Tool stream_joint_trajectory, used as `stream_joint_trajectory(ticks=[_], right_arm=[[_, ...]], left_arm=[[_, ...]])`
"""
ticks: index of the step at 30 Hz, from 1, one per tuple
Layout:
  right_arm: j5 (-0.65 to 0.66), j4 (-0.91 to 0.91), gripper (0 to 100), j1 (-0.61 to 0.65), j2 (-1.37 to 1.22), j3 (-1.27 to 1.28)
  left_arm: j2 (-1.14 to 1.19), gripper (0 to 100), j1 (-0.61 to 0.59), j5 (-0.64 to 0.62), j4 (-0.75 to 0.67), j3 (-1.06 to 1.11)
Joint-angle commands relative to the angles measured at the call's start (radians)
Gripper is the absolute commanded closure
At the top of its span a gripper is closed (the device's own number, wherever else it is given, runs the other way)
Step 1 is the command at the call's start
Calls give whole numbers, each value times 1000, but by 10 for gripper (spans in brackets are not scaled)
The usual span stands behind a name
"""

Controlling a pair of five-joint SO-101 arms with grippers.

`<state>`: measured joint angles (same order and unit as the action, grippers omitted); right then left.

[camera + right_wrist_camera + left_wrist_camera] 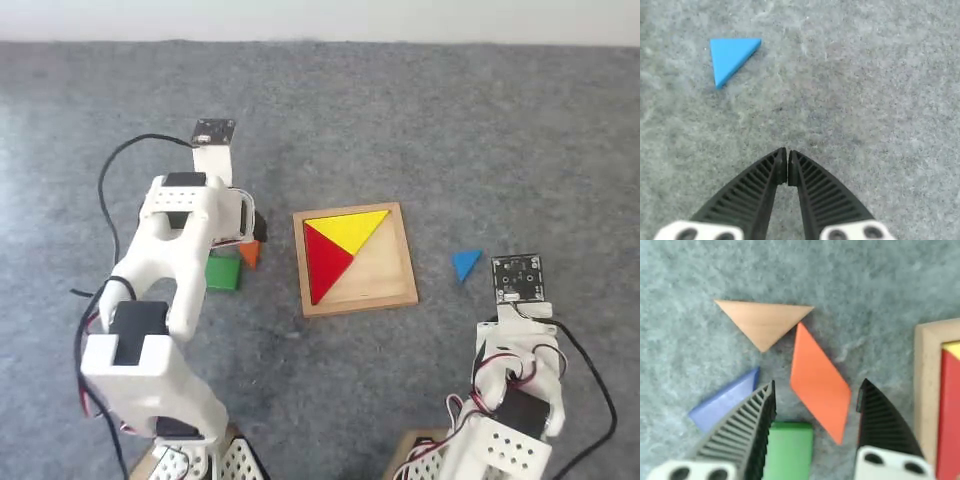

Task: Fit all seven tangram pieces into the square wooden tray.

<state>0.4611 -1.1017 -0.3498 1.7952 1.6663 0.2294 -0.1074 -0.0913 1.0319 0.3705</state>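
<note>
The square wooden tray [385, 270] lies mid-table with a yellow triangle [350, 228] and a red triangle [328, 260] inside. Left of it, my left gripper [818, 382] hangs open just above an orange parallelogram [820, 382], one finger on either side of it. Around that piece lie a plain wooden triangle [764, 321], a dark blue piece [725, 400] and a green square [789, 450]. A light blue triangle [732, 57] rests on the carpet right of the tray [925, 390]. My right gripper [787, 152] is shut and holds nothing, a short way nearer than that triangle.
Grey carpet covers the table. The left arm [185, 215] hides part of the piece cluster from above; only the green square [223, 273] and an orange corner [249, 254] peek out. The right arm [515, 350] stands at the front right.
</note>
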Motion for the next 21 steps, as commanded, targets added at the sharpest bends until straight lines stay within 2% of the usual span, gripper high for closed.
stream_joint_trajectory(ticks=[1, 5, 15, 21], right_arm=[[15, -5, 989, 10, 12, 17], [15, -5, 989, 10, 12, 17], [15, -10, 989, 38, 12, 17], [15, -13, 989, 50, 12, 17]], left_arm=[[-89, 746, 31, -121, -8, -38], [-64, 746, 66, -256, 28, -36], [15, 746, 74, -457, 86, -35], [87, 746, 72, -474, 89, -71]])
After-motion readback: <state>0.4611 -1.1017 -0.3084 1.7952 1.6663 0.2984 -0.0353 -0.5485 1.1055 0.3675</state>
